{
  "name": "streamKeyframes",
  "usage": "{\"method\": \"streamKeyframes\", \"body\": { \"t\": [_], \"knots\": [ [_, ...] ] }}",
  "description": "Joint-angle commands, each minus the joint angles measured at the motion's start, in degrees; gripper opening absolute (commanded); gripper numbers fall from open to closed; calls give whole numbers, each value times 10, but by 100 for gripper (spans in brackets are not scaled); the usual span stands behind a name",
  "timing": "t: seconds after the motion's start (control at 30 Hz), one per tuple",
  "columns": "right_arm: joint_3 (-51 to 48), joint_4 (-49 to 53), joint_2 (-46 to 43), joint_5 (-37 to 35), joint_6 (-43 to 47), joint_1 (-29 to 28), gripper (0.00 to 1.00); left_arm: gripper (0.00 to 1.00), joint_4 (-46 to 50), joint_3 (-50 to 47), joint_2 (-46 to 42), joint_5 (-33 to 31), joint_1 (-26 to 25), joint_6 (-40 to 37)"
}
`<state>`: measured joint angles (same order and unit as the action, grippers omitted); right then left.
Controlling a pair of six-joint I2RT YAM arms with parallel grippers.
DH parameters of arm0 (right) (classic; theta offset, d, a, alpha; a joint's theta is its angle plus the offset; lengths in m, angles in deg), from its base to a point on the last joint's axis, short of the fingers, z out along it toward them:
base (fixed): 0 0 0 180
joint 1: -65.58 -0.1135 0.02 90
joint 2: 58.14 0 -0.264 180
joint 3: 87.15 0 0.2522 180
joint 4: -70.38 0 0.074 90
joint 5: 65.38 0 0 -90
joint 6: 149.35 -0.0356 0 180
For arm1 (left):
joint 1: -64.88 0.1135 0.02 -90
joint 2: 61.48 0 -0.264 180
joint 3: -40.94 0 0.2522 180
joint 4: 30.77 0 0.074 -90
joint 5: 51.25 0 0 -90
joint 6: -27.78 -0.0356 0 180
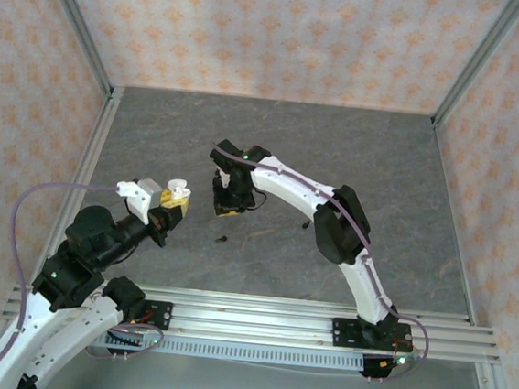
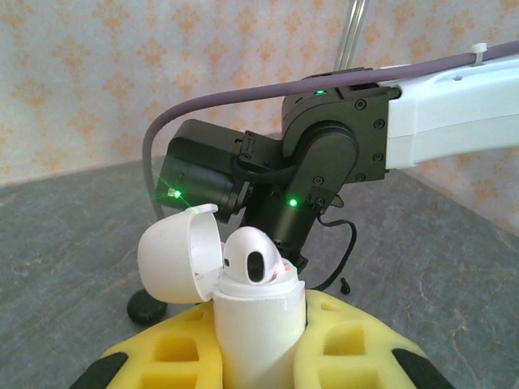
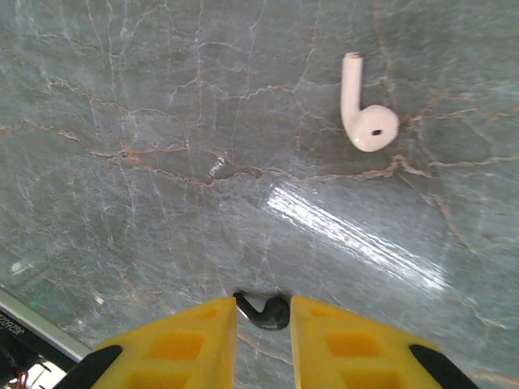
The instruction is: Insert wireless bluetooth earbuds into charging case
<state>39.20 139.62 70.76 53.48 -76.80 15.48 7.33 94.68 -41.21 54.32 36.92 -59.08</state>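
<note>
My left gripper is shut on a white charging case, held upright off the table with its lid flipped open to the left. One white earbud sits in the case's top, head up. My right gripper points down at the table just right of the case. A black earbud lies on the table below the narrow gap between its yellow fingertips. A second white earbud lies loose on the grey table beyond those fingers.
A small black piece lies on the table near the right gripper. A dark rounded object rests on the table behind the case's lid. Patterned walls close three sides, and an aluminium rail runs along the near edge.
</note>
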Motion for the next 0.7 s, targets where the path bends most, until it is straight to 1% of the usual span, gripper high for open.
{"method": "streamKeyframes", "body": {
  "t": [0.0, 0.13, 0.23, 0.37, 0.5, 0.67],
  "knots": [
    [-3, -24, 16, 26, -6, -5, 24, 0, -10, -5, -6, -9, 6, 11],
    [-1, -38, 36, 35, -13, -4, 24, 0, -8, -7, -3, -8, 6, 11],
    [-10, -50, 43, 24, -34, 5, 22, 0, -9, -9, -4, -10, 6, 10],
    [-49, -90, 34, 27, -59, 33, 21, 0, -10, -11, -1, -11, 6, 9],
    [-89, -150, 28, 63, -96, 68, 21, 0, -12, -15, 2, -12, 5, 9],
    [-88, -158, 29, 60, -108, 96, 21, 0, -17, -16, 11, -14, 5, 6]
  ]
}}
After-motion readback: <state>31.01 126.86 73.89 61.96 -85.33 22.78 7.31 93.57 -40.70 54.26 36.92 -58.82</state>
